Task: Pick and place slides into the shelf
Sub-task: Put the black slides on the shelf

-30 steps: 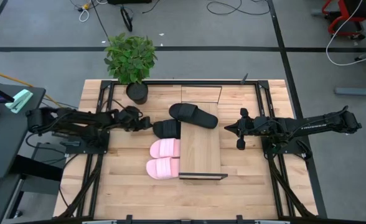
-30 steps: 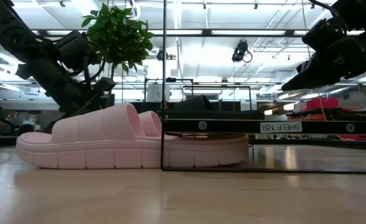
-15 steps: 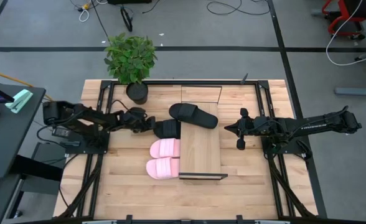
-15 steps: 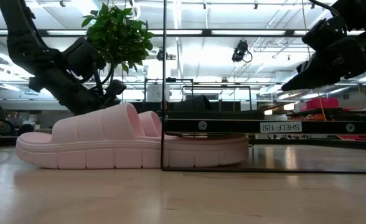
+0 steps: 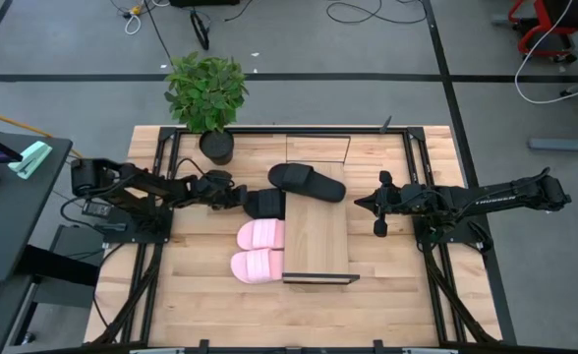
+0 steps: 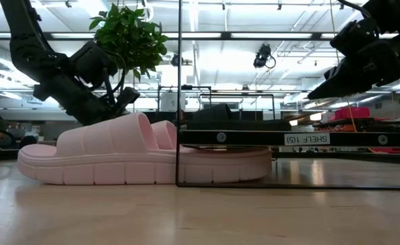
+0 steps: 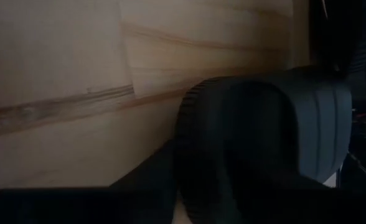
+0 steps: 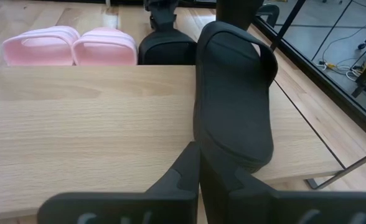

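One black slide point(image 5: 307, 182) lies slanted on top of the shelf point(image 5: 318, 241), near its far end. A second black slide point(image 5: 262, 204) rests on the table, its heel under the shelf's left edge. My left gripper point(image 5: 236, 197) is at that slide's toe point(image 7: 192, 106), low over the table. Two pink slides point(image 5: 260, 234) point(image 5: 258, 265) lie side by side nearer, heels under the shelf. My right gripper point(image 5: 366, 202) hangs shut above the table, just right of the shelf, and touches nothing. My left gripper has the second black slide by its toe end, coming from the table's left and slanting down. One finger point(image 7: 142, 180) lies against the sole's side wall point(image 7: 178, 146). The other finger is lost in the dark. The slide stays flat on the table.
A potted plant point(image 5: 207, 93) stands at the table's far left corner. Black metal rails point(image 5: 163, 187) run along both sides of the table. A second light board point(image 5: 318, 147) lies beyond the shelf. Bare wood shows near the front edge point(image 5: 289, 315).
My left gripper has moved toward the table's right and sunk, coming up to the toe of the black slide on the table. The arm behind it has dropped lower. The slides and the shelf have kept their places.
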Controlling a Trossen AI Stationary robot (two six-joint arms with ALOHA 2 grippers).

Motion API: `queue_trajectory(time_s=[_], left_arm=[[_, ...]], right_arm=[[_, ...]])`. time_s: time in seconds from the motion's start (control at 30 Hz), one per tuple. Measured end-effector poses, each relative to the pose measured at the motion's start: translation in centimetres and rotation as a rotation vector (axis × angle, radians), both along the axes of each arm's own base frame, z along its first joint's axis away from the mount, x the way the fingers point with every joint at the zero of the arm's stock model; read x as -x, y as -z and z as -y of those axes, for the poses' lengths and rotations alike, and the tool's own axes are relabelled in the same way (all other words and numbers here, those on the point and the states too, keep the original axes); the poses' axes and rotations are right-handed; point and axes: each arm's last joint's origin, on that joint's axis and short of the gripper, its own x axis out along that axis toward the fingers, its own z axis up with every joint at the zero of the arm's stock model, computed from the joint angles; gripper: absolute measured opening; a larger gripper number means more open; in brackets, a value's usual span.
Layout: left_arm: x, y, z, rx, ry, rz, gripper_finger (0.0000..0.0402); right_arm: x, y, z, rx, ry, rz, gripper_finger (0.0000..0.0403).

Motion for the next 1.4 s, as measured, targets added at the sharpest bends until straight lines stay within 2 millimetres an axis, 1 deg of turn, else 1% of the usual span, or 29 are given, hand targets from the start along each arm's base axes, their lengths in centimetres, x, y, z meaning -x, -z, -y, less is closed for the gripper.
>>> queue_trajectory(time_s=[0.13, 0.43, 0.67, 1.0, 1.23, 1.4], left_arm=[[0.1, 0.1, 0.0, -0.004, 0.005, -0.010, 0.0050], [0.3, 0.3, 0.0, -0.007, -0.004, -0.051, 0.0049], [0.6, 0.1, 0.0, -0.009, -0.045, -0.059, 0.0049], [1.5, -1.2, 0.1, -0.043, -0.051, -0.073, 0.0049], [3.1, -2.6, 0.1, -0.078, -0.075, -0.121, 0.0049], [4.1, -4.0, 0.2, -0.102, -0.078, -0.099, 0.0049]], right_arm=[[0.0, 0.0, 0.0, -0.002, 0.001, 0.000, 0.0013], [0.0, 0.0, 0.0, -0.006, 0.002, 0.001, 0.0013], [0.0, 0.0, 0.0, -0.008, 0.003, 0.002, 0.0013], [0.0, 0.0, 0.0, -0.008, 0.003, 0.002, 0.0013], [0.0, 0.0, 0.0, -0.009, 0.004, 0.002, 0.0013], [0.0, 0.0, 0.0, -0.009, 0.004, 0.002, 0.0013]])
